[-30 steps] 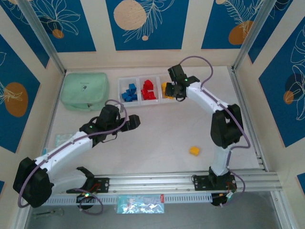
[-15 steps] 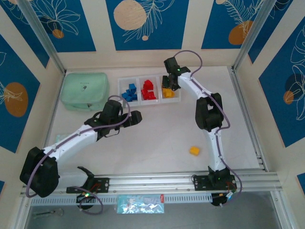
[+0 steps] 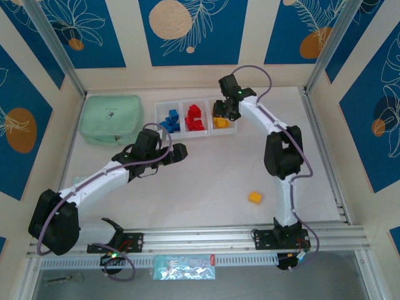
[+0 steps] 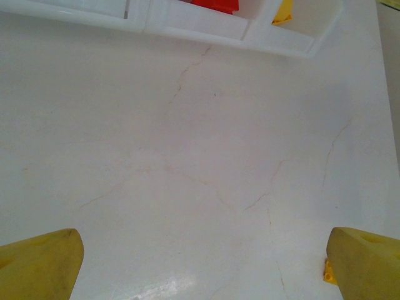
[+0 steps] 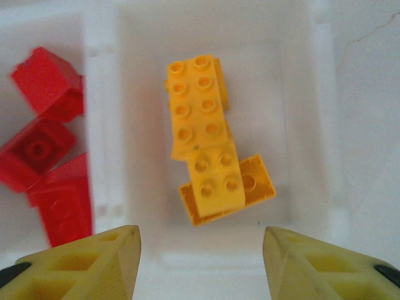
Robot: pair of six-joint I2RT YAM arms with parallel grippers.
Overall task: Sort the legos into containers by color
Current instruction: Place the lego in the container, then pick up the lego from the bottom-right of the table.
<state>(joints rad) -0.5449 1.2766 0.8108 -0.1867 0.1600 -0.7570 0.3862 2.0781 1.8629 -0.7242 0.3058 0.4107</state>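
Nearly sorted: my right claw (image 5: 199, 256), jaws apart and empty, hangs over the containers (image 3: 195, 135); left claw (image 4: 200, 265) wide open; one yellow lego (image 3: 255, 197) lies unsorted at the tabletop's (image 3: 206, 181) five o'clock.

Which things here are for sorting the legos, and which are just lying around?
For the job:
- white bins
- blue legos
- red legos
- yellow legos in the end bin
- loose yellow lego on the table

Just lying about:
- mint-green pouch
- plastic packet by the front rail
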